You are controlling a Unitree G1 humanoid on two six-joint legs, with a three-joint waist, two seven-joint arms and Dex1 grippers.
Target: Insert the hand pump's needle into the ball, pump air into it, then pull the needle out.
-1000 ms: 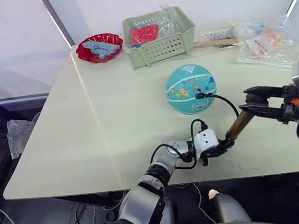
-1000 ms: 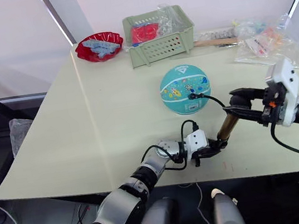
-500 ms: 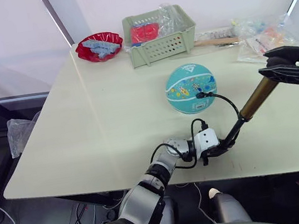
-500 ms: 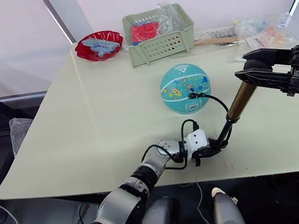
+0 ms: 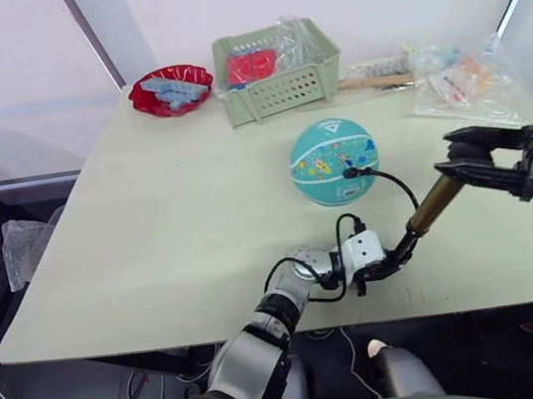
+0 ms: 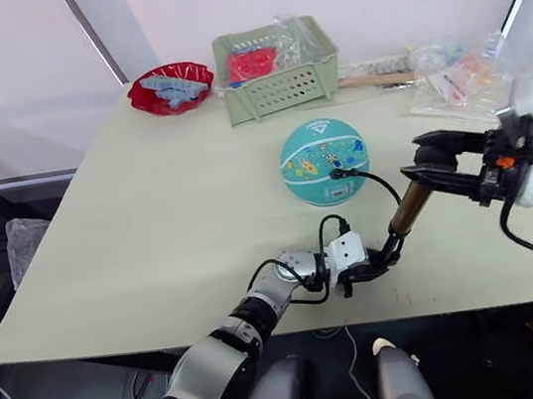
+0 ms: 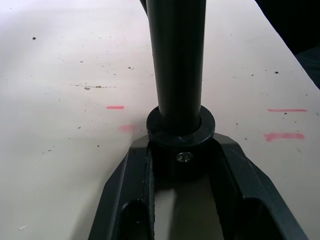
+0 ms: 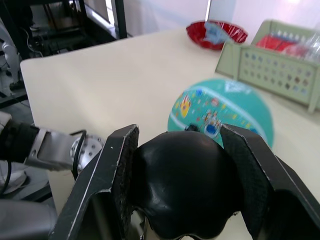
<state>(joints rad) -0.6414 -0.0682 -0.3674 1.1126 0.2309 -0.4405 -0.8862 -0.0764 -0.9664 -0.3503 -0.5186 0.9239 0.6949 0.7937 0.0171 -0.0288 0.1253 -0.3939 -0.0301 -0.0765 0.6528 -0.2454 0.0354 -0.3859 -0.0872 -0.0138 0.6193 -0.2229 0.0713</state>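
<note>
Pump held at both ends beside a teal ball

Containers sit along the far edge of the table [image 5: 152,237]. A pale green basket [image 5: 277,67] holds a red packet [image 5: 248,65] and crinkled clear plastic. Left of it, a red bowl [image 5: 170,90] holds pale blue pieces. At the far right lies a clear bag [image 5: 465,84] of colourful items.

The ball [image 5: 334,161], teal with cartoon prints and a white triangle logo, rests near the middle of the table, nearer than the basket. A thin black hose [image 5: 397,185] runs from the ball's near right side, where its fitting touches the surface; the needle itself is too small to make out.

The hand pump [image 5: 429,213] stands tilted, right of and nearer than the ball, its brass cylinder leaning up toward the right. The left gripper [image 5: 389,263] is clamped around the pump's black base at the table's near edge. The right gripper [image 6: 440,163] is closed around the black handle at the pump's raised top, well apart from the ball.
</note>
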